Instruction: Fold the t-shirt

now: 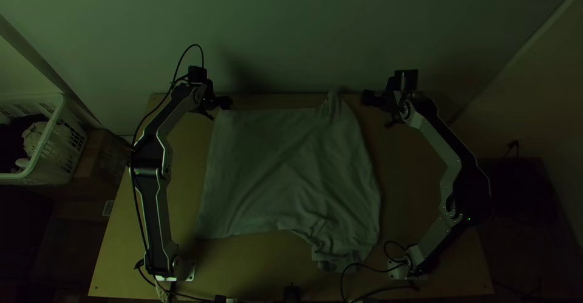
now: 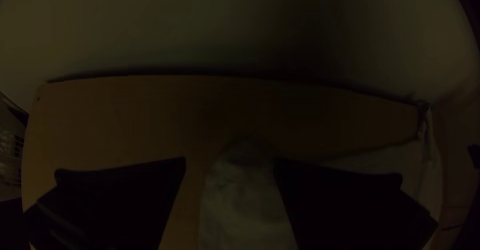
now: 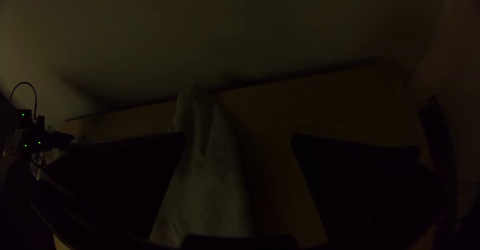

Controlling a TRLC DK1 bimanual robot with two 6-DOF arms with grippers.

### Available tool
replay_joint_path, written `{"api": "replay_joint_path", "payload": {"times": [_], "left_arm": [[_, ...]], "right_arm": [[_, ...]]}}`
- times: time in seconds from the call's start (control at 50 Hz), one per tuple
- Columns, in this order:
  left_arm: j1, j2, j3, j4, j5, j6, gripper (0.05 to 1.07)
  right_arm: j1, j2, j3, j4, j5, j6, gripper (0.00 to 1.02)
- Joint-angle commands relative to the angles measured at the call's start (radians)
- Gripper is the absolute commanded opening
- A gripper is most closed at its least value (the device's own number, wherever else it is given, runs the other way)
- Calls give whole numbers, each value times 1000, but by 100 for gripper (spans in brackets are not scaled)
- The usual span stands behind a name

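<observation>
Top view: the t-shirt (image 1: 285,169) lies spread but creased on the counter (image 1: 255,266), between left gripper (image 1: 220,110) and right gripper (image 1: 378,110); bunching well back from both could skew a fold. Left wrist view: gripper wide open, cloth between its fingers, seemingly ungripped; closing too high might miss. Right wrist view: gripper wide open, empty; dimness obscures the cloth's layers.

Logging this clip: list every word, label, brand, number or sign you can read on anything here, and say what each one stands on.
No text can be read.
T-shirt: no lettering or print can be made out in the dim light.
Pale patch below the white basket: possibly a label, too small to read.
Left arm and right arm: no legible marking.
</observation>
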Motion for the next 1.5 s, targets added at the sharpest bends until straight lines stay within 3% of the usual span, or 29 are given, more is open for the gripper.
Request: {"api": "replay_joint_path", "payload": {"times": [0.0,0.18,0.2,0.26,0.3,0.4,0.68,0.86,0.94,1.24,1.4,1.48], "left_arm": [[-4,36,32,-17,-2,12,90],[-4,71,46,-22,-10,20,89],[-4,74,46,-22,-10,18,85],[-4,83,47,-9,-8,15,59],[-1,89,50,3,-7,10,33],[0,92,50,8,1,-14,7],[5,74,44,-3,6,-16,8],[5,48,27,-9,7,-17,8],[5,37,21,-9,7,-19,8],[8,2,0,-11,7,-13,8],[8,-12,-8,-11,7,-10,8],[9,-17,-10,-11,7,-8,8]], "right_arm": [[-4,30,38,-31,-8,31,98],[-7,62,67,-74,-6,31,98],[-6,68,68,-77,-6,31,98],[-6,91,82,-97,-6,31,97],[-3,117,108,-134,-6,31,97],[3,162,150,-196,-8,31,97],[19,260,203,-220,-9,38,86],[36,341,263,-262,-12,38,86],[39,381,308,-266,-14,41,70],[66,485,432,-301,-18,66,68],[69,510,460,-301,-17,55,4],[69,516,469,-302,-18,58,2]]}}
